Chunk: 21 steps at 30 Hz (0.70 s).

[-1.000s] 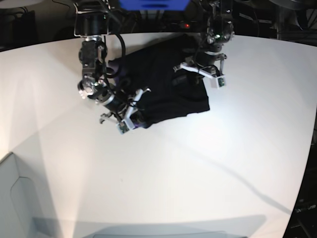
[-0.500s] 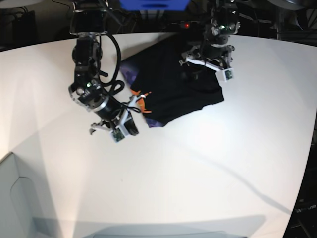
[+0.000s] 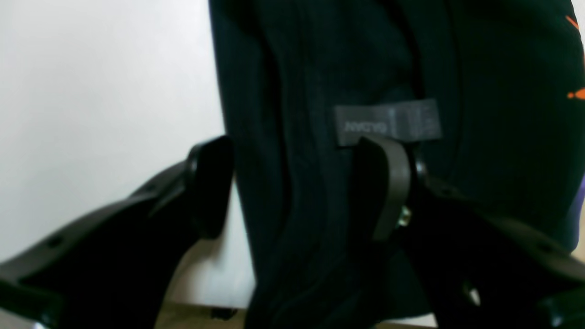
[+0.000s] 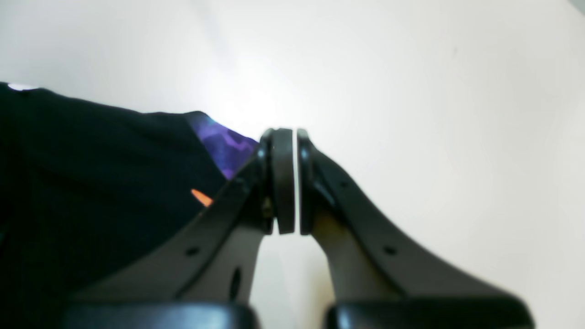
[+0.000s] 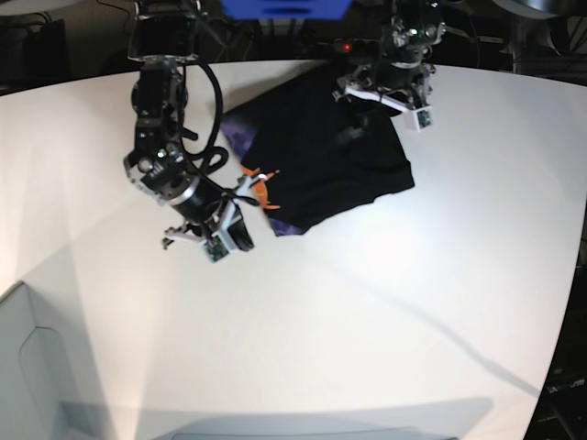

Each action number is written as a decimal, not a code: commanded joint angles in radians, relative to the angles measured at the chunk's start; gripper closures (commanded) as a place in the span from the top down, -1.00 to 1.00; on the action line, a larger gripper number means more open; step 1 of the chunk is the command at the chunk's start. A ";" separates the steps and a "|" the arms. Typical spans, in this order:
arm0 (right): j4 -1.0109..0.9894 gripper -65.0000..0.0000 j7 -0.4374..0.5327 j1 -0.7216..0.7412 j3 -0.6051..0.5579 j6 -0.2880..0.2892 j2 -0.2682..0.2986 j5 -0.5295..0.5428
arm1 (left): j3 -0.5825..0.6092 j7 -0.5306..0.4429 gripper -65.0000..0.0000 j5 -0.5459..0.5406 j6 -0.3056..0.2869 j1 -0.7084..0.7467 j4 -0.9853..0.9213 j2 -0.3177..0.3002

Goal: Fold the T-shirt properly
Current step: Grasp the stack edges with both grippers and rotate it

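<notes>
The large black cloth T-shirt point(image 5: 316, 151) with its orange and purple print lies in a folded bundle near the far edge of the round white table point(image 5: 367, 330), a printed corner peeking out at its near side. The left gripper point(image 3: 292, 192) hangs over the far part of the shirt, jaws spread wide around a ridge of dark cloth by the grey label point(image 3: 387, 122), gripping nothing. The right gripper point(image 4: 289, 183) has its jaws pressed together, empty, beside the printed corner, probably clear so the fold can settle.
</notes>
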 commanded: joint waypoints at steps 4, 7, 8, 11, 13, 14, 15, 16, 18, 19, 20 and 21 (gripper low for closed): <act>0.020 -1.00 0.022 0.016 -0.001 0.003 -0.002 0.015 | -0.001 -0.017 0.27 -0.002 0.006 0.003 0.015 0.002; 0.020 -1.00 0.022 0.016 -0.001 0.003 -0.002 0.013 | -0.023 -0.014 0.27 -0.002 0.006 0.006 0.014 0.005; 0.020 -1.00 0.022 0.016 -0.001 0.003 -0.001 0.013 | -0.041 -0.012 0.27 -0.002 0.006 0.006 0.014 0.009; 0.018 -1.00 0.022 0.016 -0.001 0.003 -0.001 0.013 | -0.075 -0.012 0.26 -0.002 0.001 0.001 -0.020 0.022; 0.018 -1.00 0.022 0.016 -0.001 0.003 -0.001 0.013 | -0.075 -0.012 0.26 -0.002 -0.001 -0.005 -0.046 0.018; 0.018 -1.00 0.022 0.016 -0.001 0.003 -0.001 0.013 | -0.075 -0.012 0.25 -0.002 -0.001 -0.006 -0.063 0.018; 0.018 -1.00 0.022 0.016 -0.001 0.003 -0.001 0.013 | -0.075 -0.012 0.25 -0.002 -0.002 -0.014 -0.071 0.018; 0.018 -1.00 0.022 0.016 -0.001 0.003 -0.001 0.013 | -0.073 -0.012 0.25 -0.004 -0.002 -0.025 -0.080 0.018; 0.018 -1.00 0.022 0.016 -0.001 0.003 -0.001 0.013 | -0.073 -0.012 0.20 -0.004 -0.002 -0.043 -0.104 0.020; 0.020 -1.00 0.022 0.016 -0.001 0.003 -0.001 0.013 | -0.073 -0.012 0.10 -0.004 -0.004 -0.054 -0.117 0.020; 0.020 -1.00 0.022 0.016 -0.001 0.003 -0.001 0.013 | -0.073 -0.012 -0.02 -0.004 -0.004 -0.065 -0.129 0.020; 0.020 -1.00 0.022 0.016 -0.001 0.003 -0.001 0.013 | -0.073 -0.012 -0.13 -0.004 -0.004 -0.072 -0.141 0.020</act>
